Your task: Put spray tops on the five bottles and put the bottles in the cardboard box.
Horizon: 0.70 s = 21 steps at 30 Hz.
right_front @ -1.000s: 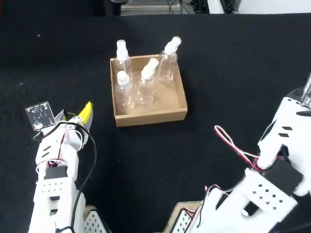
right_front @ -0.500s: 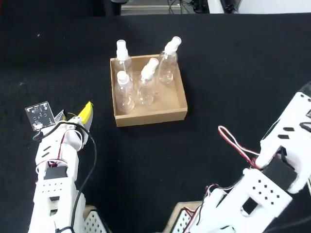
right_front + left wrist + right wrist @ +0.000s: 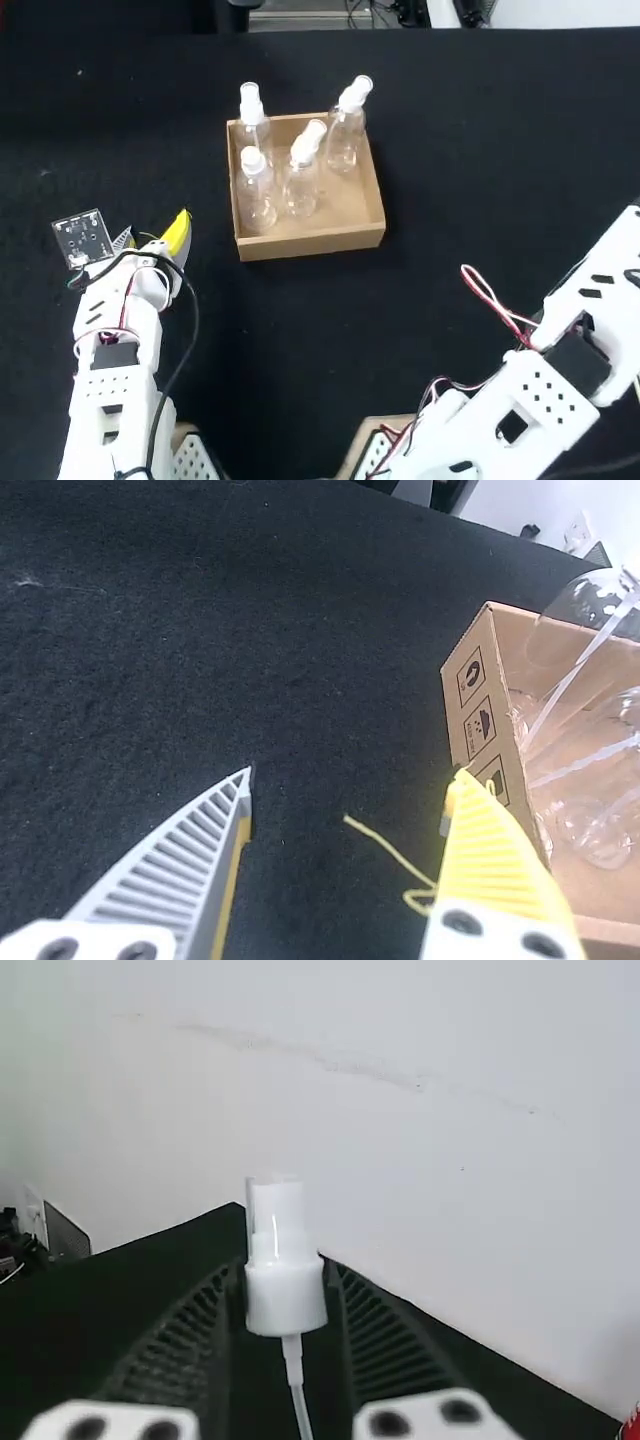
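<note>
White plastic, smooth with a round collar, the spray top (image 3: 283, 1260) sits pinched between the ribbed black jaws of the right gripper (image 3: 284, 1272), its thin dip tube hanging down between them. At eight o'clock on the black felt-like table (image 3: 480, 150), the left gripper (image 3: 350, 780) is spread wide, one ribbed jaw grey, one yellow, holding nothing. Toward twelve o'clock the brown cardboard box (image 3: 372, 215) holds four clear bottles (image 3: 258, 195), each capped white.
</note>
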### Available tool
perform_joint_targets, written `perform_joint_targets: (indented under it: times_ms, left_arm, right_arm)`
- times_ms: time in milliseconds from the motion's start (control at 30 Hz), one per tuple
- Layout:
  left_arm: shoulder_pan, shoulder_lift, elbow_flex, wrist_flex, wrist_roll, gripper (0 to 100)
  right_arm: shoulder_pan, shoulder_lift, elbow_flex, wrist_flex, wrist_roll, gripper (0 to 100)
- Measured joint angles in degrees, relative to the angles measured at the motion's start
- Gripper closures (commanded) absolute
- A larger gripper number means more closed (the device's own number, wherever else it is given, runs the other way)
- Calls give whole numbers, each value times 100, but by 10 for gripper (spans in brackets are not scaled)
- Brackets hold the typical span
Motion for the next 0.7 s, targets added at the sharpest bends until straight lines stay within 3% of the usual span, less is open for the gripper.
perform_joint_targets:
  times_ms: [267,700]
  left_arm:
    - [0,0,0,0,0,712]
    - [0,0,0,0,0,712]
  right_arm:
    - [9,-598,756,-18,-9,988]
    - [9,-2321,2629,-1152,-9,988]
